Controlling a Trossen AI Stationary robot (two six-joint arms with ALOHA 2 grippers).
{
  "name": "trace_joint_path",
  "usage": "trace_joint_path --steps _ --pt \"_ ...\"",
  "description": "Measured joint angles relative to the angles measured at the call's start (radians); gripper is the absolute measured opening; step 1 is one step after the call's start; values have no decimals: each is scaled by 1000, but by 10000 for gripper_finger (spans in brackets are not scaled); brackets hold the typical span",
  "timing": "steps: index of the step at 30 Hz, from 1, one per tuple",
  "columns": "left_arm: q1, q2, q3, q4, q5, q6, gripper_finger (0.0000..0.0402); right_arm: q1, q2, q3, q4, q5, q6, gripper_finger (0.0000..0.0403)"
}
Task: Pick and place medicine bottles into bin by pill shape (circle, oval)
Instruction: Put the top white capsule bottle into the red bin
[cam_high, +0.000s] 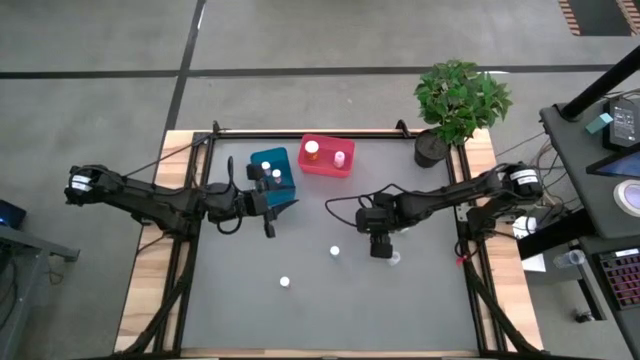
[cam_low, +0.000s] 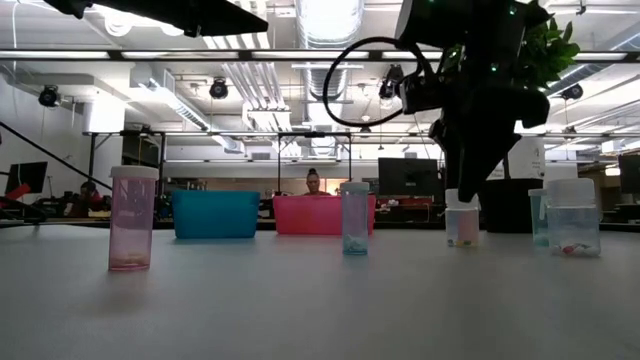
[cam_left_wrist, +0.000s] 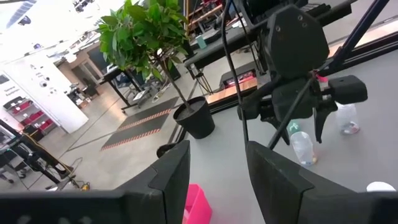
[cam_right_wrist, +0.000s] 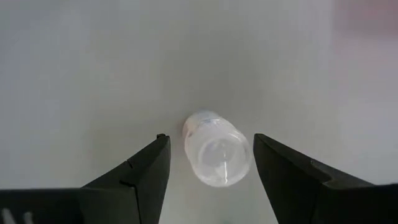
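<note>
— Two dark fingers (cam_right_wrist: 140, 177) of the right end effector (cam_high: 381, 246) are seen spread apart, and a clear white-capped bottle (cam_right_wrist: 216, 147) is framed upright between them on the grey bench (cam_high: 330, 310), untouched on either side.

— Is anything gripped there?

— Nothing; gaps are kept on both sides of the bottle. Two more capped bottles (cam_high: 334, 252) are left standing well apart on the open bench, nearer the front edge.

— And the left end effector (cam_high: 272, 212)?

— It is held just beside the blue bin (cam_high: 286, 181), fingers parted, nothing between them. Bottles are seen inside the blue bin, and an orange bottle (cam_high: 312, 150) with another is lodged in the red bin (cam_high: 325, 166).
</note>
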Motion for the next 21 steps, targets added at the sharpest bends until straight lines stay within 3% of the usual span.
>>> trace_joint_path --steps 9,21 --pt "0 0 -2 -1 0 0 142 0 22 -5 25 0 -7 215" --pt "0 0 -2 -2 0 2 142 0 18 -10 24 -6 -16 127"
